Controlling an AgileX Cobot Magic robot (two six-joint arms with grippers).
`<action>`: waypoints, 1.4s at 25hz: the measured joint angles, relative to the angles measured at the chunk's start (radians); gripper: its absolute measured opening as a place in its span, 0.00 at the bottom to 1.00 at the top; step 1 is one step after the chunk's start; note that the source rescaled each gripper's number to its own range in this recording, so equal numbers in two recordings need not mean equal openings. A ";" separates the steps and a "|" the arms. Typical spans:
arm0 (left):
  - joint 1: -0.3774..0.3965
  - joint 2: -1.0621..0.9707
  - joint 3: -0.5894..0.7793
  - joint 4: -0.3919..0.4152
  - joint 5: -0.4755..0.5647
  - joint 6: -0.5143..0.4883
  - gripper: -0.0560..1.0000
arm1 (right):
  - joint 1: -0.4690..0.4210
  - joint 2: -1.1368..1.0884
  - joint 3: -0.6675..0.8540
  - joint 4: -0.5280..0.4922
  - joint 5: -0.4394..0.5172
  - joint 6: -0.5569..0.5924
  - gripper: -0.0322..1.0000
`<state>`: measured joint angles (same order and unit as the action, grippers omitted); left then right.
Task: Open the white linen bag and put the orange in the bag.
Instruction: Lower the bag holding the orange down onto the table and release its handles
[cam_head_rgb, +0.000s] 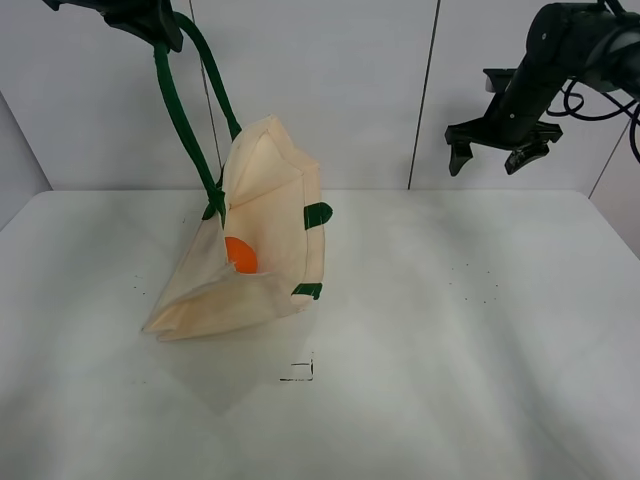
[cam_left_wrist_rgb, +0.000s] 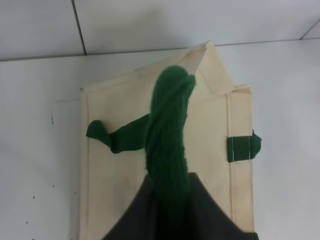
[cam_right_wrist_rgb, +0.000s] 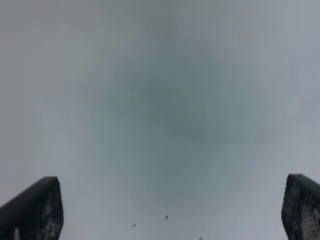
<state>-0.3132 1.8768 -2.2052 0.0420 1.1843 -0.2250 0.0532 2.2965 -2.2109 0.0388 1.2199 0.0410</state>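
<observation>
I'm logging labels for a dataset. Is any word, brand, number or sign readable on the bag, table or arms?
None can be read.
The white linen bag is plain cloth, no print.
The table carries only a small black corner mark and specks, no letters.

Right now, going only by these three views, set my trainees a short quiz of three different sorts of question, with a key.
1. True or false: the orange lies inside the white linen bag.
2. Multiple choice: the left gripper is shut on A) the bag's green handle, B) the orange, C) nothing.
3. Fill in the gap: the right gripper, held high above the table, has its fingers ___ and holds nothing.

Key: 1 true; 2 A; 3 open.
</observation>
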 joint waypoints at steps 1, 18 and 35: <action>0.000 0.000 0.000 0.000 0.000 0.000 0.06 | 0.000 -0.020 0.026 0.003 0.000 -0.007 1.00; 0.000 0.000 0.000 0.000 0.000 0.000 0.06 | 0.000 -0.950 1.027 0.005 -0.001 -0.021 1.00; 0.000 0.000 0.000 0.000 0.000 0.005 0.06 | 0.000 -1.953 1.715 -0.002 -0.194 -0.041 1.00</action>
<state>-0.3132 1.8768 -2.2052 0.0420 1.1843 -0.2196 0.0532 0.3432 -0.4954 0.0364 1.0263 0.0000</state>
